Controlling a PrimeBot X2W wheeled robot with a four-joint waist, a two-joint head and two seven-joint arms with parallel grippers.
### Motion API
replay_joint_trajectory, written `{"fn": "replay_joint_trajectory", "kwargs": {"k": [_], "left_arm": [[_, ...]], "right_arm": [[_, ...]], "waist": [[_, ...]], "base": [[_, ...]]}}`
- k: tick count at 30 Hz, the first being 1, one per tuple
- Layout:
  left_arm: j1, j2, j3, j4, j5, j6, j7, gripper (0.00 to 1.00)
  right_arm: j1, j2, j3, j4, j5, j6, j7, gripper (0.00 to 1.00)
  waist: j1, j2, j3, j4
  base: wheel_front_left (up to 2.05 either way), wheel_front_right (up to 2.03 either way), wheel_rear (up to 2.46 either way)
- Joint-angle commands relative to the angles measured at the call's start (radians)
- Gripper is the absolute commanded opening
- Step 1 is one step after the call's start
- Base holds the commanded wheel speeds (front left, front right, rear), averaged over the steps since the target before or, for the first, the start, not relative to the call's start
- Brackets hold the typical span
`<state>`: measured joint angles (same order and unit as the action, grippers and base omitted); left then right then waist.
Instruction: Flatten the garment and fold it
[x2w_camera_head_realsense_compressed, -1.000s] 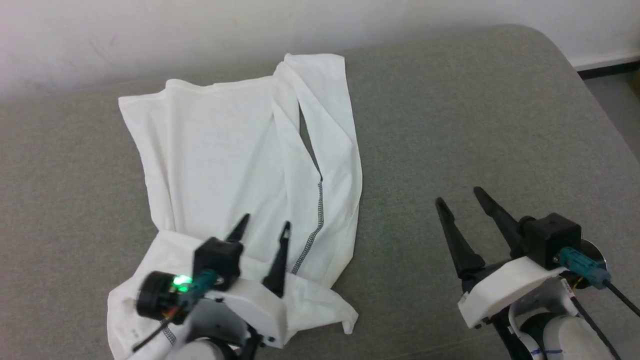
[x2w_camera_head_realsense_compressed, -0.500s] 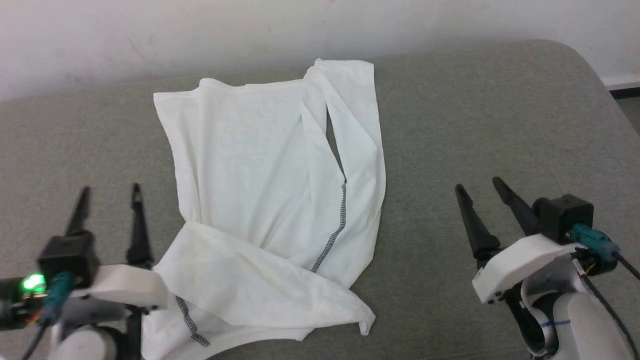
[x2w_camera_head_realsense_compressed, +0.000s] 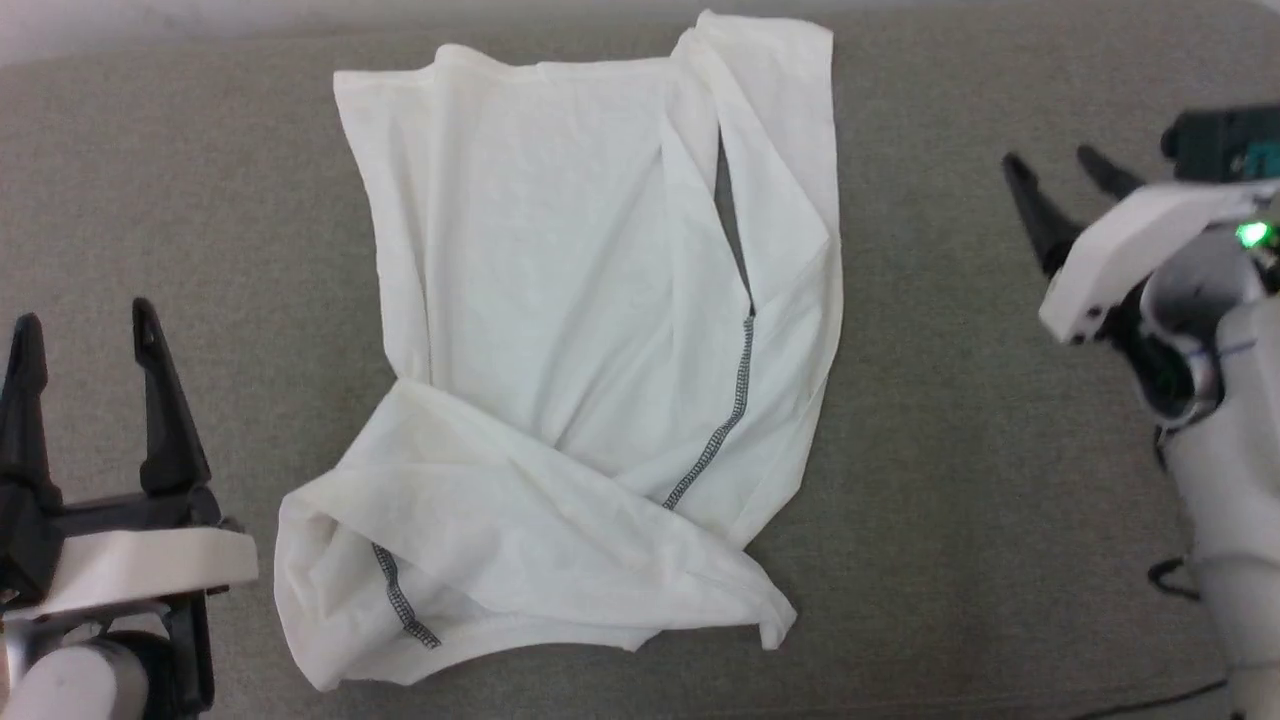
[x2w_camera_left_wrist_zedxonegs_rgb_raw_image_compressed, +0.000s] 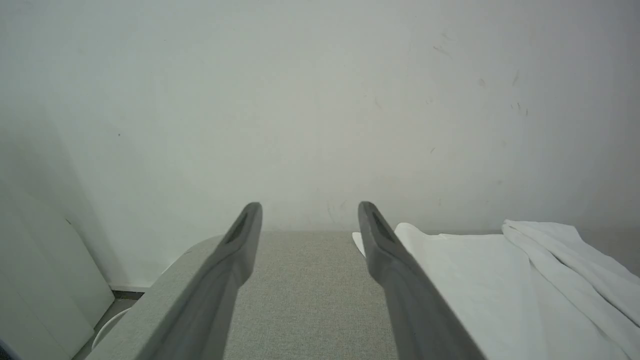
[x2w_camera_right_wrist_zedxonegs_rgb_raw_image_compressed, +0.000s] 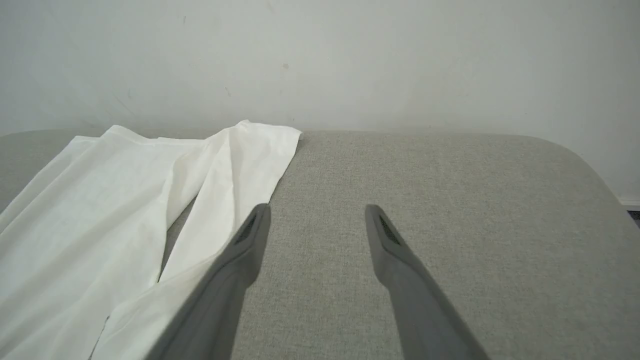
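The garment (x2w_camera_head_realsense_compressed: 590, 300), a white long-sleeved shirt, is lying partly folded in the middle of the frame on the grey fabric-covered tabletop (x2w_camera_head_realsense_compressed: 1000, 500). A flap of cloth is lying across its lower part and a dark stitched seam (x2w_camera_head_realsense_compressed: 735, 400) is running down its right side. The left claw (x2w_camera_head_realsense_compressed: 87, 317) is hovering at the lower left, fingers spread wide and gripping nothing, beside the shirt but apart from it; a second earlier it was poised over the shirt's lower portion. The right claw (x2w_camera_head_realsense_compressed: 1050, 158) is moving quickly at the upper right, well apart from the cloth, spread wide and empty as before. The head camera is now looking down more steeply, leaving the pale wall (x2w_camera_head_realsense_compressed: 120, 15) as a thin strip at the upper left.
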<state>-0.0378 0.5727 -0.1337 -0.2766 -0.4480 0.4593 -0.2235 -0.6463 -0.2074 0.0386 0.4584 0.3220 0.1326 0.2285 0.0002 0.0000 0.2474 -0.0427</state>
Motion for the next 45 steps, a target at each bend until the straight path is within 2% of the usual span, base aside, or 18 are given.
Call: {"fn": "replay_joint_trajectory", "kwargs": {"k": [1,7,10,18,22,27,35,36,37,38,42,45], "left_arm": [[-0.027,-0.013,0.003,-0.010,-0.007,-0.007,-0.011,1.00],[-0.100,-0.060,-0.016,-0.023,-0.003,-0.033,-0.028,1.00],[-0.136,-0.084,-0.030,-0.026,0.002,-0.049,-0.033,1.00],[-0.207,-0.150,-0.044,-0.042,0.024,-0.087,-0.038,1.00],[-0.235,-0.184,-0.040,-0.056,0.045,-0.112,-0.038,1.00],[-0.248,-0.217,-0.028,-0.065,0.064,-0.137,-0.038,1.00],[-0.240,-0.274,0.004,-0.052,0.097,-0.183,-0.038,1.00],[-0.240,-0.280,0.008,-0.049,0.101,-0.188,-0.038,1.00],[-0.240,-0.286,0.011,-0.045,0.105,-0.193,-0.038,1.00],[-0.240,-0.292,0.014,-0.042,0.110,-0.197,-0.038,1.00],[-0.240,-0.310,0.024,-0.028,0.128,-0.213,-0.038,1.00],[-0.238,-0.316,0.029,-0.013,0.141,-0.224,-0.038,1.00]], "right_arm": [[-0.078,-0.022,0.004,0.052,0.019,-0.002,0.028,1.00],[-0.381,-0.105,0.061,0.271,0.080,-0.002,0.166,1.00],[-0.510,-0.133,0.104,0.344,0.107,-0.002,0.234,1.00],[-0.776,-0.169,0.189,0.518,0.161,-0.002,0.427,1.00],[-0.854,-0.173,0.230,0.590,0.164,-0.002,0.516,1.00],[-0.904,-0.176,0.270,0.638,0.156,-0.002,0.566,1.00],[-0.915,-0.192,0.345,0.781,0.094,-0.002,0.709,1.00],[-0.911,-0.191,0.343,0.795,0.091,-0.002,0.735,0.53],[-0.907,-0.189,0.339,0.804,0.090,-0.002,0.754,0.16],[-0.905,-0.189,0.333,0.810,0.088,-0.002,0.757,0.00],[-0.900,-0.182,0.318,0.815,0.082,-0.002,0.707,0.00],[-0.901,-0.182,0.317,0.793,0.080,-0.002,0.619,0.00]], "waist": [[-0.0002,0.0000,0.116,0.074],[-0.0002,0.0000,0.242,0.153],[-0.0002,0.0000,0.294,0.193],[-0.0002,0.0000,0.411,0.272],[-0.0002,0.0000,0.453,0.305],[-0.0002,0.0000,0.480,0.328],[-0.0002,0.0000,0.493,0.335],[-0.0002,0.0000,0.492,0.334],[-0.0002,0.0000,0.490,0.333],[-0.0002,0.0000,0.489,0.332],[-0.0002,0.0000,0.475,0.322],[-0.0002,0.0000,0.451,0.309]], "base": [[0.00,0.00,0.00],[0.00,0.00,0.00],[0.00,0.00,0.00],[0.00,0.00,0.00],[0.00,0.00,0.00],[0.00,0.00,0.00],[0.00,0.00,0.00],[0.00,0.00,0.00],[0.00,0.00,0.00],[0.00,0.00,0.00],[0.00,0.00,0.00],[0.00,0.00,0.00]]}}
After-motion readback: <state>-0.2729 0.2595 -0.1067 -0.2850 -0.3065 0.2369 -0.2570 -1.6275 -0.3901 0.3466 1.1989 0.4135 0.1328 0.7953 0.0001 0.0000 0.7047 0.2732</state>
